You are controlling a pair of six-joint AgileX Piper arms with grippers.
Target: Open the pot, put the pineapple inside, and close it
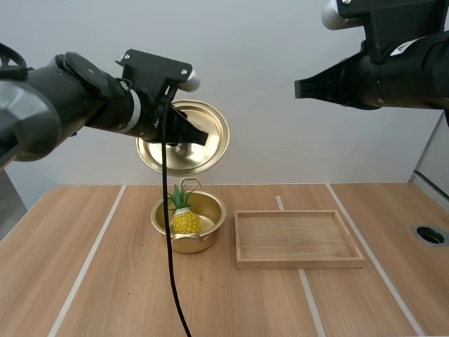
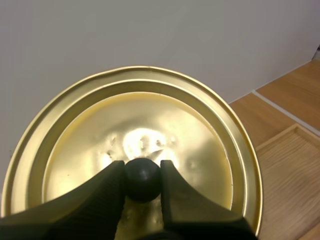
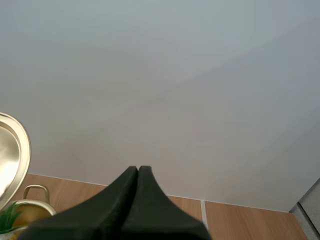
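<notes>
Looks like two of the three steps are done. The pot (image 1: 215,219) is open and the pineapple (image 1: 186,220) is sitting inside it, leaves pointing up. As far as anyone can judge from this, all that's left is getting the lid (image 1: 215,125) back on.

The left gripper (image 2: 142,172) has its fingers clamped on the lid's black knob (image 2: 142,181), one on each side. The lid is up in the air, tipped on edge so it's close to vertical, and it isn't touching the pot. The pot sits pretty much straight below those jaws with a clear gap between them, so the lid would need levelling out before it goes down.

The right gripper (image 1: 302,89) is pressed shut into one dark wedge with nothing in it. It hangs high, well apart from the lid.

Below the right jaws, on the table (image 1: 70,281), is the wooden tray (image 1: 300,264). It sits just beside the pot and has nothing in it.
</notes>
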